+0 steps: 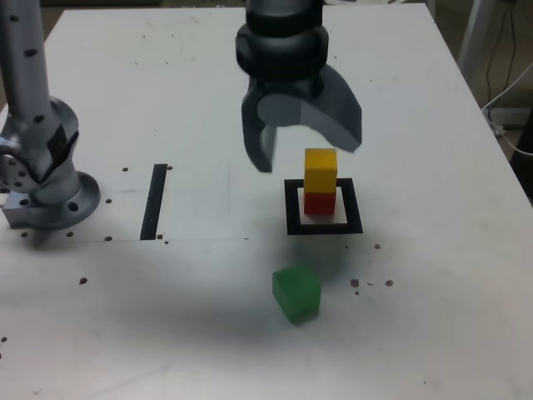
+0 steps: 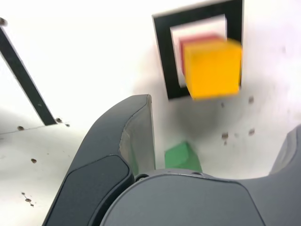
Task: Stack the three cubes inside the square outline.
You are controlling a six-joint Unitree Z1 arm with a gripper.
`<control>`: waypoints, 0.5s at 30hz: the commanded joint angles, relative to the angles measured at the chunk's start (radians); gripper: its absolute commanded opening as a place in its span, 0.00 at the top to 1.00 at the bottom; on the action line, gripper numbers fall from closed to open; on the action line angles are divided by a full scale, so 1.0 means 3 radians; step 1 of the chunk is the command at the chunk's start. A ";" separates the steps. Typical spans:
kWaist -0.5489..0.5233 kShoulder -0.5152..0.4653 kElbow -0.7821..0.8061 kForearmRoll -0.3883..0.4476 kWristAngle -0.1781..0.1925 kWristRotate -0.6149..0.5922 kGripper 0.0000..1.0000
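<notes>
Gripper (image 1: 305, 158) wide, empty, raised above tabletop (image 1: 200, 333); green cube (image 1: 296, 292) on tabletop, below gripper level, toward exterior view's bottom from it; yellow cube (image 1: 321, 171) on red cube (image 1: 319, 203), lower than gripper, almost directly beneath it.

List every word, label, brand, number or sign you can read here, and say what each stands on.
None: no readable text shows on the cubes, the table, the arm or the claw. The black outline and black strip carry no lettering.
</notes>
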 commanded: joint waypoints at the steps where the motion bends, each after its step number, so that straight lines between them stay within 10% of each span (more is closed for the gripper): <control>1: -0.0135 -0.0023 0.0022 -0.0050 0.0017 0.0018 0.01; 15: -0.0823 0.0016 0.0359 -0.0452 0.0241 0.0581 0.01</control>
